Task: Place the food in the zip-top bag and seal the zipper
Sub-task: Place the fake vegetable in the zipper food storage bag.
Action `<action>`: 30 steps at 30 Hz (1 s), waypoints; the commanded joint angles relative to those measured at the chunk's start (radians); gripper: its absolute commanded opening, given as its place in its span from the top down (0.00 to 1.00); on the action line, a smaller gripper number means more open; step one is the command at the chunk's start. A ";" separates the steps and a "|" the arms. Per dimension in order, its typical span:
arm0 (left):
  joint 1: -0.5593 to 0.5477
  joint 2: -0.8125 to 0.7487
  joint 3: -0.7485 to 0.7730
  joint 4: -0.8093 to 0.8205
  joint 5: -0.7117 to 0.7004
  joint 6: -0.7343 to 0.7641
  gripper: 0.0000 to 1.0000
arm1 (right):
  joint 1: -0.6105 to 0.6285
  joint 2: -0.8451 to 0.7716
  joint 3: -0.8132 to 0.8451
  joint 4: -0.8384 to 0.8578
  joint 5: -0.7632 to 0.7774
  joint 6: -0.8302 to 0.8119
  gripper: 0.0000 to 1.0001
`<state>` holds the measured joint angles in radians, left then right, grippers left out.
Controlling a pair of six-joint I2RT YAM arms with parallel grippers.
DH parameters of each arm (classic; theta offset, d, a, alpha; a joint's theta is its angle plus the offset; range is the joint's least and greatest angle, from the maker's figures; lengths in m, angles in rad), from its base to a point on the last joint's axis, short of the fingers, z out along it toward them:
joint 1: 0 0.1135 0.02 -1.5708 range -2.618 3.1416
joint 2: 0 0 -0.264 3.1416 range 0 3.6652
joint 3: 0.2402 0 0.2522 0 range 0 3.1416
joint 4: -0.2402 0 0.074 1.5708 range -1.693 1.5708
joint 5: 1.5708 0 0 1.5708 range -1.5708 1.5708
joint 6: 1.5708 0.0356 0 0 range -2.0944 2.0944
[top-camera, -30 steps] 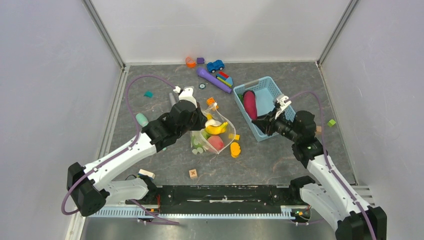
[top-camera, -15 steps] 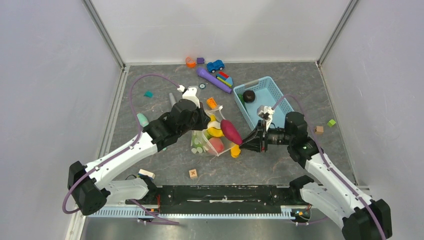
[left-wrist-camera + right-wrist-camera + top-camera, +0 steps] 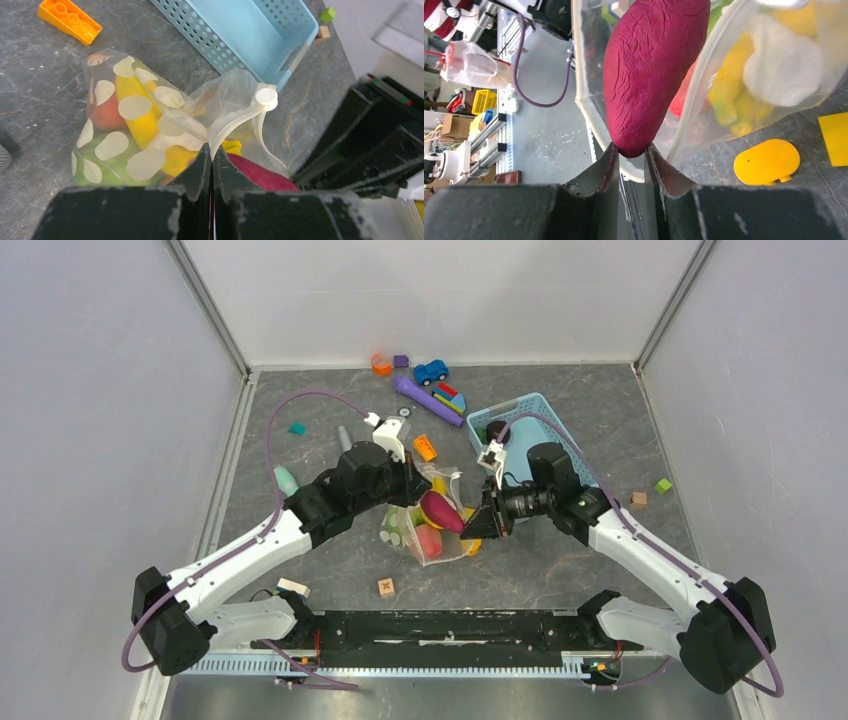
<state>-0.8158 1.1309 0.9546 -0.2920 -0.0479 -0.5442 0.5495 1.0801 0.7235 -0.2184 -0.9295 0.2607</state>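
Note:
The clear polka-dot zip-top bag [image 3: 432,535] lies mid-table and holds a yellow banana bunch [image 3: 134,112], a green piece [image 3: 97,167] and a pink-red piece [image 3: 430,540]. My left gripper [image 3: 416,486] is shut on the whitish zipper strip [image 3: 235,122] and holds the mouth up; it also shows in the left wrist view [image 3: 211,156]. My right gripper [image 3: 472,524] is shut on the near end of a dark purple piece [image 3: 441,510]. In the right wrist view the gripper [image 3: 630,150] holds the piece [image 3: 654,70] with its far end between the bag's mouth edges.
A light blue basket [image 3: 505,407] stands behind my right arm with a dark round thing [image 3: 497,433] in it. An orange brick [image 3: 425,448] lies behind the bag and flat yellow pieces [image 3: 766,160] beside it. A blue car [image 3: 431,371], a purple cylinder [image 3: 428,400] and a wooden block [image 3: 386,587] lie around.
My right gripper carried the dark purple piece from the basket leftward to the bag and pushed its tip into the mouth. My left gripper kept hold of the bag's edge.

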 commanded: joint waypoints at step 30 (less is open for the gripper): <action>-0.034 -0.072 -0.080 0.146 -0.067 -0.142 0.94 | 0.150 0.159 0.172 0.183 0.731 0.186 0.48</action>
<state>-0.8433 1.0863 0.8791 -0.1551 -0.0177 -0.6174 0.6968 1.2308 0.8730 -0.0826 -0.2264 0.5034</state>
